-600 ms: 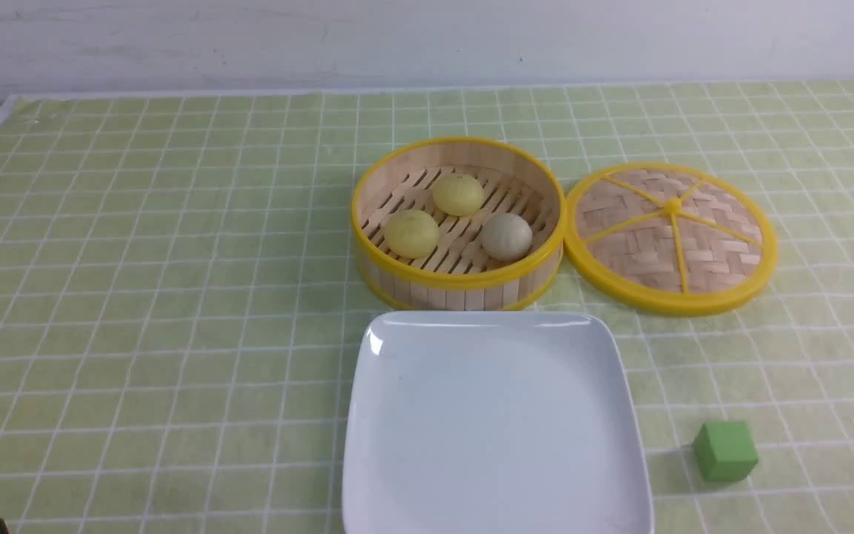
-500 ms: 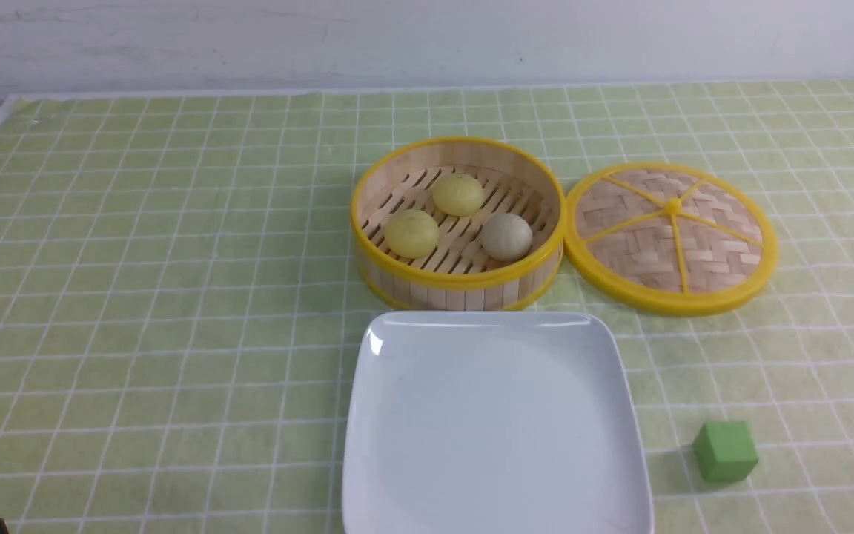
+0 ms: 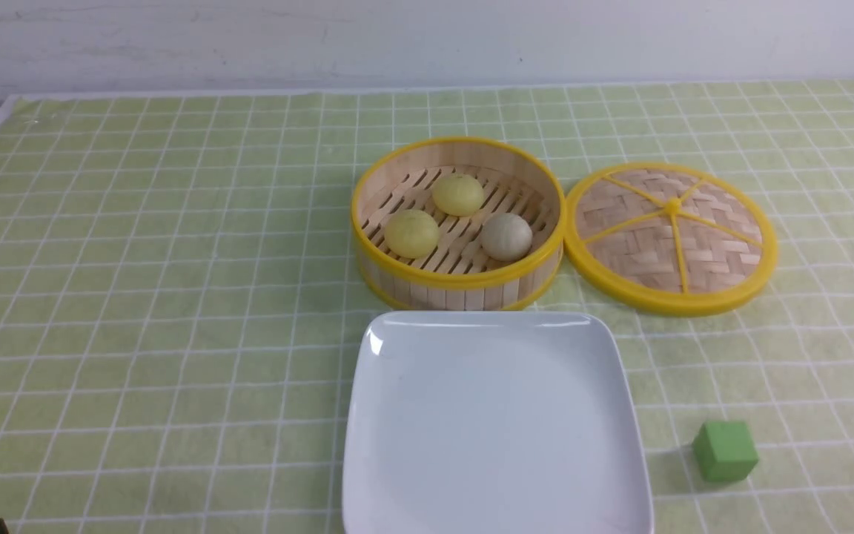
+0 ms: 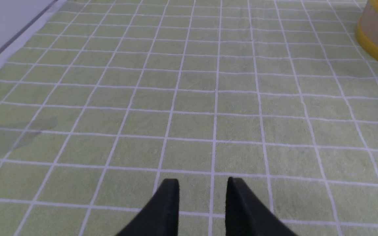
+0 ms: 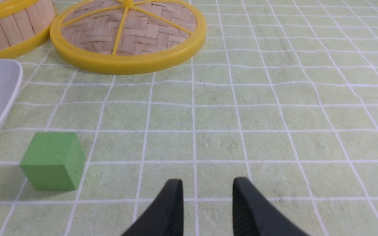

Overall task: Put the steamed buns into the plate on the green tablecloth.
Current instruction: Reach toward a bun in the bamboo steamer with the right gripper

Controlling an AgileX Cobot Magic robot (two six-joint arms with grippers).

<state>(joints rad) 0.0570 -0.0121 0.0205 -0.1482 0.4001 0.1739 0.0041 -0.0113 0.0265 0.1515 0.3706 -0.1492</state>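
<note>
- The left gripper (image 4: 202, 183) is hovering low over the green tablecloth (image 4: 189, 108). Its two dark fingers are standing a narrow gap apart and gripping nothing.
- The right gripper (image 5: 207, 183) is hanging low over the same cloth. Its jaws are likewise narrowly parted and holding nothing.
- The green cube (image 5: 52, 160) is sitting on the cloth to the left of the right gripper, a little farther off. It is near the plate's right edge but apart from it.
- The plate (image 3: 497, 423) is lying flat at the near centre of the table, between the two arms.
- The steamer basket (image 3: 464, 285) is standing uncovered just beyond the plate's far edge. I cannot tell whether the two are touching.
- All of the steamed buns are resting on the slatted floor of the basket, not yet on the plate.
- The far yellow bun (image 3: 457, 194) is sitting toward the far wall.
- The left yellow bun (image 3: 411, 233) is sitting nearer and to the left.
- The greyish bun (image 3: 505, 236) is sitting nearer and to the right.
- The three buns are keeping close together, but no two are pressing against each other.
- The lid (image 3: 670, 237) is lying flat on the cloth just to the right of the basket. Its yellow rim is touching the basket's, or very nearly so.
</note>
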